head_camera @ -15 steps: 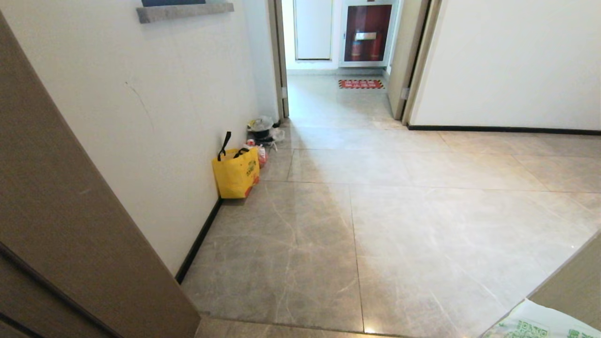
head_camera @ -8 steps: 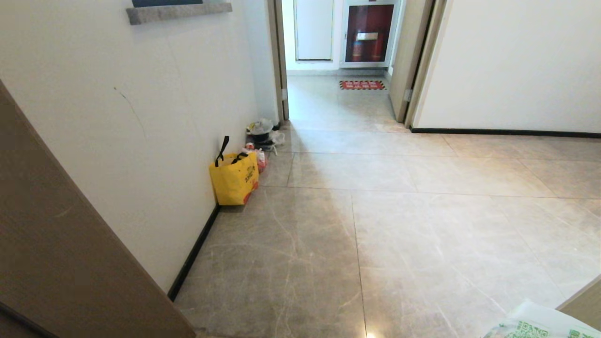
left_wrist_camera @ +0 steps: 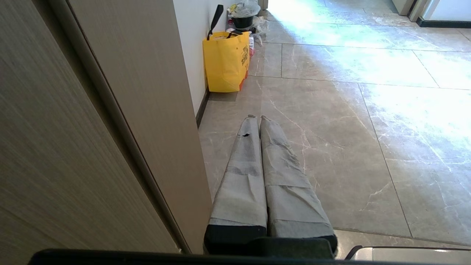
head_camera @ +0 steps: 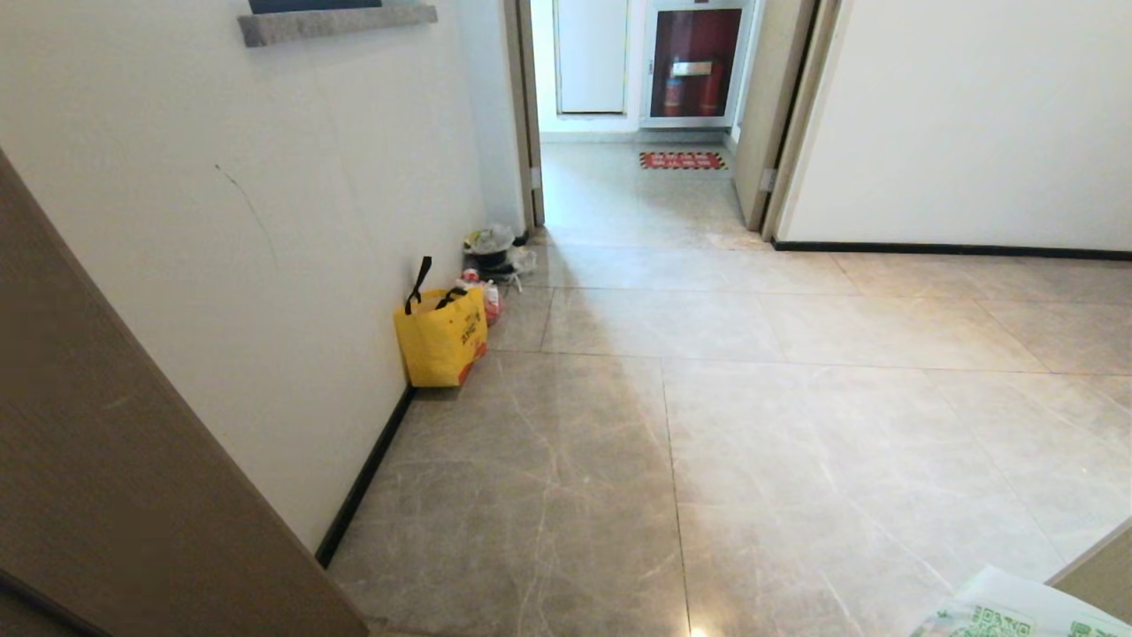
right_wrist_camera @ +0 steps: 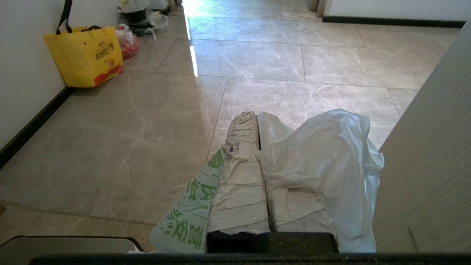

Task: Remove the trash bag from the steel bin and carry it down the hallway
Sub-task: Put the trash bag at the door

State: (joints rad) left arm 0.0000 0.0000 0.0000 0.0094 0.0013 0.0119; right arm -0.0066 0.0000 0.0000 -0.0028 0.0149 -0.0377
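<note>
Glossy marble-look tiles of the hallway (head_camera: 752, 425) ran ahead of me toward an open doorway (head_camera: 637, 115), white walls on either side. My landmark was the yellow tote bag (head_camera: 440, 336), standing against the black baseboard (head_camera: 364, 464) of the wall to my left, with a heap of small rubbish bags (head_camera: 493, 252) just beyond it, nearer the doorway.

My right tool (right_wrist_camera: 257, 121) was pressed together, pinching the trash bag (right_wrist_camera: 323, 162), whose thin white plastic bunched over one finger while its green-printed side hung below. The bag sat well apart from the tote, across the hall toward my right and nearer to me, already clear of the steel bin, which no view showed. My left tool (left_wrist_camera: 257, 118) was shut on nothing, pointing along the floor just short of the tote.

I judged the carry underway: the route lay straight ahead to the doorway, passing the tote on my left.

Only the right wrist view showed the pinch itself; the head view caught just a corner of the bag (head_camera: 1017, 610). A wood-grain door panel (left_wrist_camera: 110, 110) beside me filled much of the left wrist view.
</note>
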